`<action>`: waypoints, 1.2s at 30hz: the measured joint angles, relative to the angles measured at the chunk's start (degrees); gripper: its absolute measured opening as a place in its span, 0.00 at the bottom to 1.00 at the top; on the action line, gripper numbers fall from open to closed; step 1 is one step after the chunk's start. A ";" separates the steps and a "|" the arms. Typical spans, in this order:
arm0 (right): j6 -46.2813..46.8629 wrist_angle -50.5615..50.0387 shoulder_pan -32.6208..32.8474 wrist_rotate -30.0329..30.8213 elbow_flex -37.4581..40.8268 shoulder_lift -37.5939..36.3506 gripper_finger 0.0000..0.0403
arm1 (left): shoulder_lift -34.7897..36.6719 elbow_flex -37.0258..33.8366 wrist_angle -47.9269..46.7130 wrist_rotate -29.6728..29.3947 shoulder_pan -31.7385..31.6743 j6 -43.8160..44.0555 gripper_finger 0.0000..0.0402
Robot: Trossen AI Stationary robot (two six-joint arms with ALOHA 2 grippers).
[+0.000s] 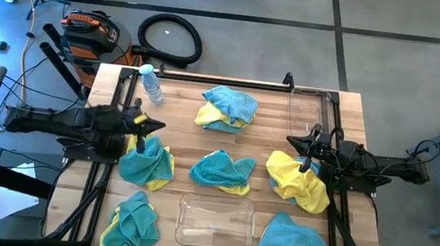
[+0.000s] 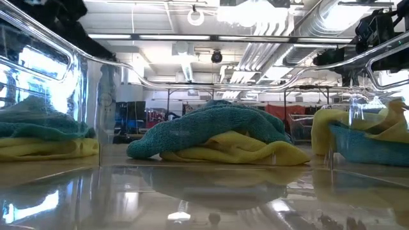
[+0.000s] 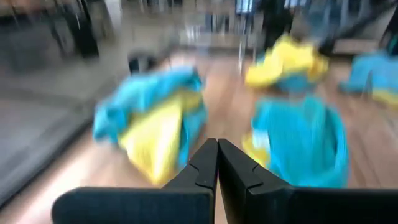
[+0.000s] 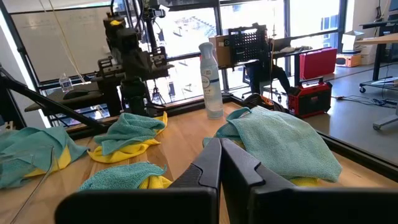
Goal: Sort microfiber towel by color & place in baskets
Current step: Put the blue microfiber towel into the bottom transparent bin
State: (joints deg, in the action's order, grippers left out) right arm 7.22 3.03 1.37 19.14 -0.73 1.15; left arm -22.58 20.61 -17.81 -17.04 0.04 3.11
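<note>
Several heaps of teal and yellow microfiber towels lie on the wooden table: one at far centre, one at left middle, one at centre, a mostly yellow one at right, and two near ones. One clear basket stands near centre, another far right. My left gripper is shut above the table beside the left-middle heap. My right gripper is shut over the far edge of the yellow heap.
A clear spray bottle stands at the far left of the table, close to my left arm. A black frame rail runs along the far edge. Bare wood shows between the heaps.
</note>
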 joint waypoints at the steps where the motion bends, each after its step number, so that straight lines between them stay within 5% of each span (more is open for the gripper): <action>1: -0.01 0.01 0.02 0.00 0.00 0.01 0.00 | -3.04 2.05 -3.20 0.02 0.33 2.27 0.00; 11: 0.00 0.00 0.02 0.00 0.00 0.00 0.00 | -26.16 20.65 -23.63 0.27 5.19 16.89 0.00; 18: -0.02 0.00 0.00 0.00 0.00 0.01 0.00 | -35.41 25.31 -31.38 4.11 5.93 22.44 0.03; 30: -0.02 0.00 0.01 -0.02 0.00 0.00 0.00 | -39.07 25.82 -43.83 4.88 4.87 38.58 0.35; 36: -0.02 0.00 0.00 0.00 0.00 0.00 0.00 | -39.09 25.29 -45.56 7.98 7.10 40.96 0.40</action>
State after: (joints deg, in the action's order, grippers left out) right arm 7.20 3.03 1.37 19.14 -0.73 1.15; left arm -61.67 45.90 -63.37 -9.06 7.15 44.06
